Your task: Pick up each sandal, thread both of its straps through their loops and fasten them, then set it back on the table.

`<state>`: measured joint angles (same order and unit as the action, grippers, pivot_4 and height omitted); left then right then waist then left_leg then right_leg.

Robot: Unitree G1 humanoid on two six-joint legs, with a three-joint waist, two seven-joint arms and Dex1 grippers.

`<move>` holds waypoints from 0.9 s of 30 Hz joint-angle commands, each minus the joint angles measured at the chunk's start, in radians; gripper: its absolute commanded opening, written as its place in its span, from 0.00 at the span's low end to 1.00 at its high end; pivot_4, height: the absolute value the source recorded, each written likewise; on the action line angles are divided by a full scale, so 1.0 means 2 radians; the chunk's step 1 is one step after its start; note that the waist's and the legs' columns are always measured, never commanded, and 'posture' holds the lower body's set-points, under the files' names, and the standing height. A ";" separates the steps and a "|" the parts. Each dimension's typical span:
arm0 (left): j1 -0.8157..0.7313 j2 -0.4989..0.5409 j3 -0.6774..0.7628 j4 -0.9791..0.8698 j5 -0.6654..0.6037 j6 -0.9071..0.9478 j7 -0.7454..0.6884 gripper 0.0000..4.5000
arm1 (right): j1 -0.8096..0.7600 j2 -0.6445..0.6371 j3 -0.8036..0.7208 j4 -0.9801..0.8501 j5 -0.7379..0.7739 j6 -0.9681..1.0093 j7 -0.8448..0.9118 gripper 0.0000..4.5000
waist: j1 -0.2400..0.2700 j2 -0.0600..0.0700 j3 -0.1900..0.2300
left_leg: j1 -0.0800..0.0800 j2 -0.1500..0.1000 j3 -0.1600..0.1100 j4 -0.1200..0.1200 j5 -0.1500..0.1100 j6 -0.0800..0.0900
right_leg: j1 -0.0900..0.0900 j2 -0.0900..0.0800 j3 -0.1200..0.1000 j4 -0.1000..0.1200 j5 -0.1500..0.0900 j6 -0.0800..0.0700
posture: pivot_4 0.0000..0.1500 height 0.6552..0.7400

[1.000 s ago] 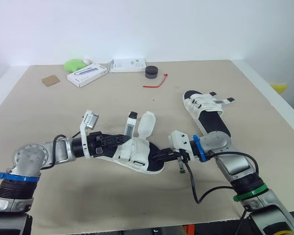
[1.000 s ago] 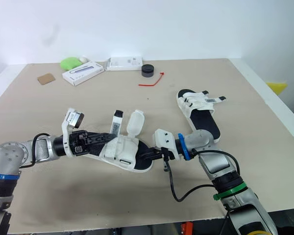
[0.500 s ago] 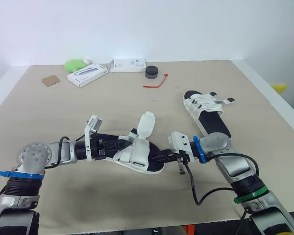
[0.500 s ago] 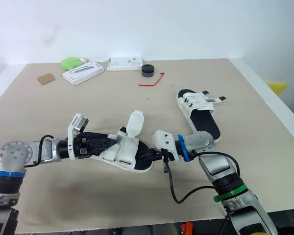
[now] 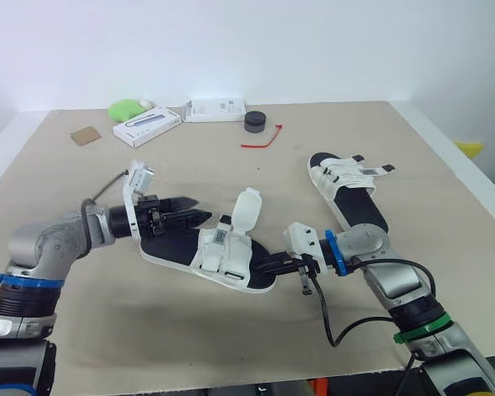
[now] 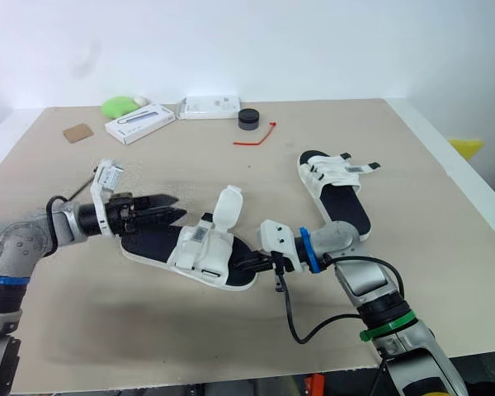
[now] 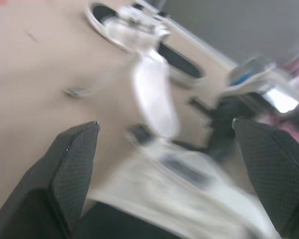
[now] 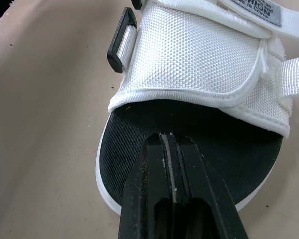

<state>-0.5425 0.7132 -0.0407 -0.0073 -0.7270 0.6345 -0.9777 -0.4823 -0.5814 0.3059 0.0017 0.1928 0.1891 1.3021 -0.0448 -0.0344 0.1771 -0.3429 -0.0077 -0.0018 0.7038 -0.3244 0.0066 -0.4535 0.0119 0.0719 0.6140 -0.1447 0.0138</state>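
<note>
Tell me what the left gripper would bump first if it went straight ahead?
Probably the upright white strap flap of the near white-strapped black sandal; the open left gripper points at it, though depth is unclear.

White woven-cloth sandal straps (image 8: 204,55), black mesh footbed (image 8: 189,122), matt beige table (image 5: 231,173)

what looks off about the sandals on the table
On the near sandal, the wide strap stands straight up, unfastened, instead of lying across the foot. On the far sandal, the straps lie flat, though their tips stick out past its side. Nothing else stands out.
</note>
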 commanded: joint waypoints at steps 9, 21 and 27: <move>-0.055 -0.077 -0.057 0.083 0.136 -0.176 -0.086 0.98 | -0.004 0.003 -0.004 -0.007 0.003 -0.002 -0.004 0.00 | 0.000 0.000 0.000 | 0.000 0.000 0.002 0.000 0.000 0.000 | 0.000 0.000 0.001 0.000 0.000 0.001 | 1.00 1.00; -0.090 -0.116 -0.024 0.141 0.118 -0.086 -0.079 0.87 | 0.000 0.001 -0.005 -0.010 0.003 -0.003 -0.009 0.00 | -0.001 0.000 0.000 | -0.001 0.001 0.001 0.000 0.000 0.001 | 0.000 0.000 0.001 0.000 0.001 0.001 | 1.00 1.00; -0.084 -0.117 -0.007 0.114 0.100 -0.080 -0.088 0.27 | -0.005 0.004 -0.004 -0.007 0.002 -0.004 -0.011 0.00 | -0.001 0.000 0.000 | -0.001 0.001 0.001 0.000 0.000 0.001 | 0.000 0.000 0.001 0.000 0.001 0.001 | 1.00 1.00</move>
<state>-0.7047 0.4776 -0.0965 0.2597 -0.5076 0.4799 -1.1457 -0.4820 -0.5725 0.3072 0.0024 0.1929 0.1881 1.2849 -0.0463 -0.0347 0.1771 -0.3441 -0.0060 0.0003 0.7040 -0.3250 0.0076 -0.4543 0.0123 0.0739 0.6134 -0.1433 0.0167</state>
